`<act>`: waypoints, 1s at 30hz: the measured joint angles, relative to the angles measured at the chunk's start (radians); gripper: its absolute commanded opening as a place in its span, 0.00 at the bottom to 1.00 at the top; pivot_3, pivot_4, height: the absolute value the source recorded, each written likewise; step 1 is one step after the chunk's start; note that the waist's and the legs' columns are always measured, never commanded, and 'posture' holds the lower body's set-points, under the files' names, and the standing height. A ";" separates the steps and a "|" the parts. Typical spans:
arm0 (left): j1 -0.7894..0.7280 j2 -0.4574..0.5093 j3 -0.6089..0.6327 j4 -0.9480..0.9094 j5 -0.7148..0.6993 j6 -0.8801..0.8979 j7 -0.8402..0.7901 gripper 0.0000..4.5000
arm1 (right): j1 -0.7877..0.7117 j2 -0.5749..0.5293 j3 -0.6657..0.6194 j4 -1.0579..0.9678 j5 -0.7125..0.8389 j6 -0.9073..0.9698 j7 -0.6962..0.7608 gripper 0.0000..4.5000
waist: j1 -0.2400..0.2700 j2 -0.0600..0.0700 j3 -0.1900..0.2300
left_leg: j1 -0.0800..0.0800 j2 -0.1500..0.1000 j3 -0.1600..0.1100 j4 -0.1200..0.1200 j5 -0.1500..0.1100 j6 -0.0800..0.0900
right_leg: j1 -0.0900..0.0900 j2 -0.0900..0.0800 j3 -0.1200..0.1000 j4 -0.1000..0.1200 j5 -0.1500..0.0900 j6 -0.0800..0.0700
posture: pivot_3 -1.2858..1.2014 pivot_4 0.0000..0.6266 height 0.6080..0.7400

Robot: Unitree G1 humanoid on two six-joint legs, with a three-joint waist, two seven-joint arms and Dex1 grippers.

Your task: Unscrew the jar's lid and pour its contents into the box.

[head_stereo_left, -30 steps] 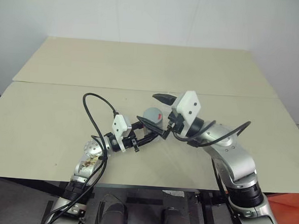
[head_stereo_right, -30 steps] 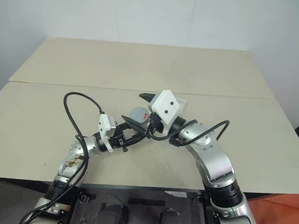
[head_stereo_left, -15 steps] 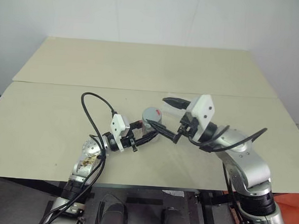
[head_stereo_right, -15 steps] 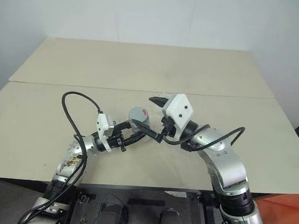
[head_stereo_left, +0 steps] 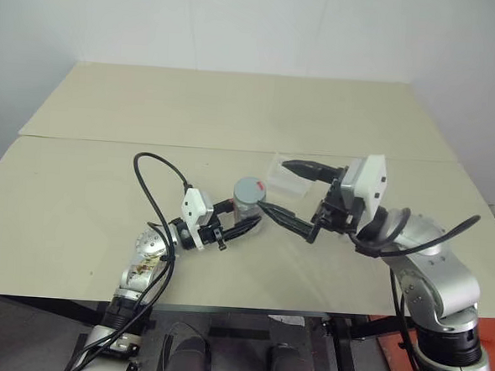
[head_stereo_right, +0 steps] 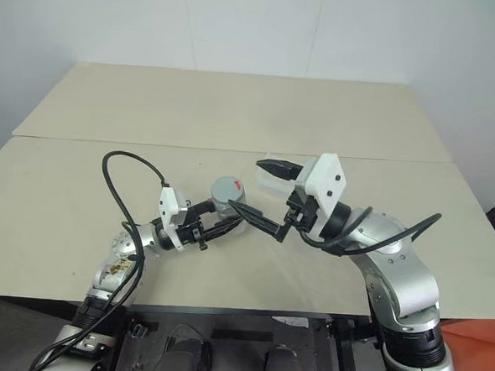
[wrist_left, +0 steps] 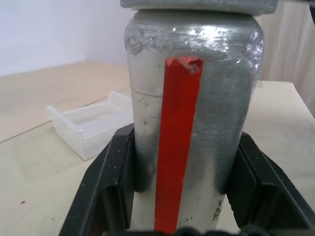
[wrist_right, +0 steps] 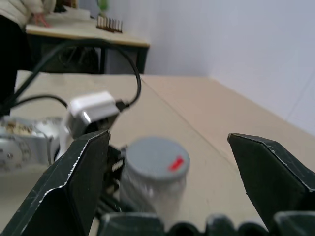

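Note:
The silvery jar [wrist_left: 192, 123], with a red stripe [wrist_left: 177, 142] down its side, stands upright above the table in my left gripper [head_stereo_left: 241, 219], which is shut on its body. The grey lid [head_stereo_left: 249, 188] sits on top of the jar. My right gripper [head_stereo_left: 291, 192] hangs open just right of the jar at lid height, apart from it, with nothing between its fingers [wrist_right: 78, 182]. The clear box [head_stereo_left: 288, 175] lies on the table behind the right gripper, a little right of the jar; it also appears past the jar as the low-walled box [wrist_left: 91, 125].
The beige table [head_stereo_left: 105, 185] runs wide to both sides, with a seam across it behind the box. A black cable [head_stereo_left: 155, 188] loops up from my left arm. Far off, a person [wrist_right: 15, 14] stands at another table.
My right gripper has drawn back to the right, away from the jar's lid, and stayed open. The box behind it has come into sight. The left gripper and jar have not moved.

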 measured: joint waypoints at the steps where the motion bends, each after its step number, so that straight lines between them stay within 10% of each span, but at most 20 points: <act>1: 0.000 -0.001 0.000 0.000 0.000 -0.001 0.000 0.47 | -0.017 0.015 0.021 0.011 -0.007 0.001 -0.009 0.99 | -0.001 0.000 0.000 | 0.000 0.000 0.000 0.000 0.000 0.000 | 0.000 0.000 0.000 0.000 0.000 0.000 | 0.52 0.24 1.00; 30: 0.000 -0.007 -0.001 0.002 0.009 -0.021 0.006 0.47 | -0.025 0.088 0.089 0.126 -0.134 -0.027 -0.050 0.99 | 0.002 0.000 0.000 | 0.000 0.000 0.000 0.000 0.000 0.000 | 0.000 0.000 0.000 0.000 0.000 0.000 | 0.52 0.24 1.00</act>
